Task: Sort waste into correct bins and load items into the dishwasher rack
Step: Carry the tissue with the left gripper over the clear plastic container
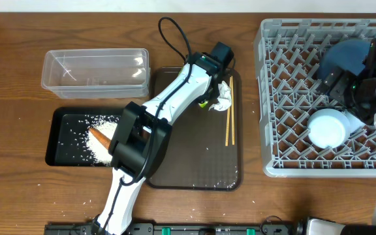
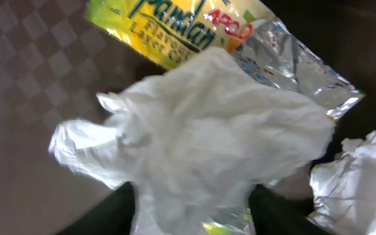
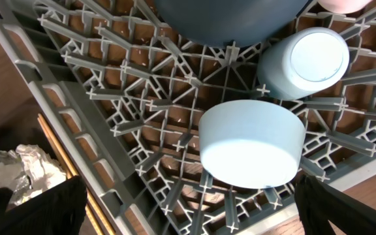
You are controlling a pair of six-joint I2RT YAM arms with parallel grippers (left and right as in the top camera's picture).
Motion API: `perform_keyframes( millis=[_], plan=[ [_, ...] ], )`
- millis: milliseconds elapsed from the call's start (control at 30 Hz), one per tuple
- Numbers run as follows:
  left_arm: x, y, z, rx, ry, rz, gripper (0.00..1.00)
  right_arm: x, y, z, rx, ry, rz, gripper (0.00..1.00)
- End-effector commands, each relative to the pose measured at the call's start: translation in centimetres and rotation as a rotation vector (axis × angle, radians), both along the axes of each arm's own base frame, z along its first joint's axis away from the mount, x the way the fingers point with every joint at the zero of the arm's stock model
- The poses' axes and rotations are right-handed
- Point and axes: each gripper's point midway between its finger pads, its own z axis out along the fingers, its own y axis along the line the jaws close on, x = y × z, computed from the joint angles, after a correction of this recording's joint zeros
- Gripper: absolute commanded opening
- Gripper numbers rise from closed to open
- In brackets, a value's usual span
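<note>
Brown tray holding chopsticks

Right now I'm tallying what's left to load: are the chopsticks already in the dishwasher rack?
No, the wooden chopsticks lie on the brown serving tray, outside the grey dishwasher rack.

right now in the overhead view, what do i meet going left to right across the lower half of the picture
black tray → brown tray → rack
</note>
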Motion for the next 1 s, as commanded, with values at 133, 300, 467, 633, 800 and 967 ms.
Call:
perform_keyframes(
  millis=[133,300,467,633,800,967],
  plan=[
    [-0.9,1.0,-1.8,0.046,0.040,0.002,0.19,0.0,-0.2,0.1,0.004,-0.003,-0.017,0.99],
    [-1.1,1.0,-1.1,0.043,0.036,0.000,0.06,0.0,-0.2,0.1,0.004,-0.003,-0.017,0.99],
    [-1.4,0.7,1.8,0.022,0.003,-0.010,0.06,0.0,-0.2,0.1,0.004,-0.003,-0.017,0.99],
    [-1.9,0.2,6.2,-0.023,-0.064,-0.024,0.06,0.0,-0.2,0.1,0.004,-0.003,-0.017,0.99],
    [-1.9,0.5,9.3,-0.054,-0.121,-0.020,0.06,0.0,-0.2,0.1,0.004,-0.003,-0.017,0.99],
    [-1.9,1.1,11.4,-0.076,-0.158,-0.008,0.06,0.0,-0.2,0.1,0.004,-0.003,-0.017,0.99]
  ],
)
